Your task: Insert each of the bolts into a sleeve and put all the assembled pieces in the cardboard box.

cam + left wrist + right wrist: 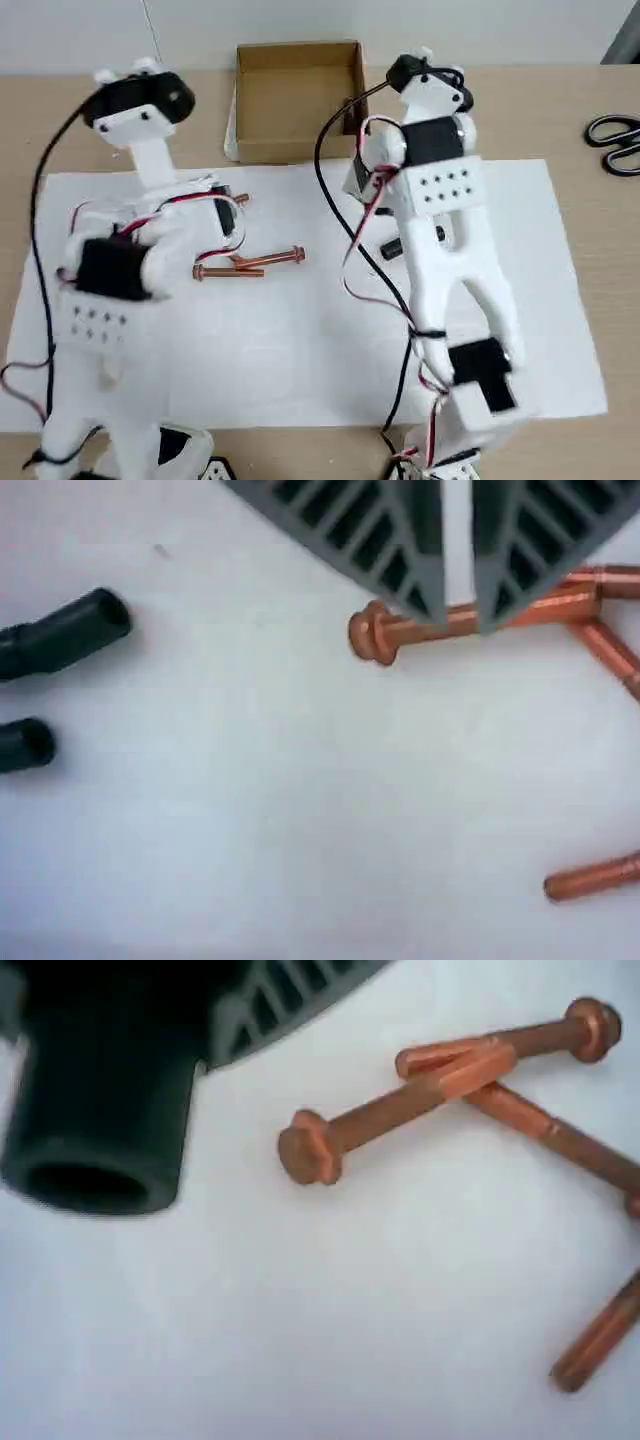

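Left end effector [458,600], barely spread, above four bolts [415,629]; right end effector [150,1015] pinches sleeve [100,1130].

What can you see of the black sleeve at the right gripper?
The sleeve is a short, thick-walled black tube with a matte finish that looks like plastic or rubber. Its round open end faces the wrist camera, and the bore looks dark and empty. The other end runs up into the right gripper, which appears to be clamped on it. It hangs over the white sheet. The nearest copper bolt lies beside it and does not touch it.
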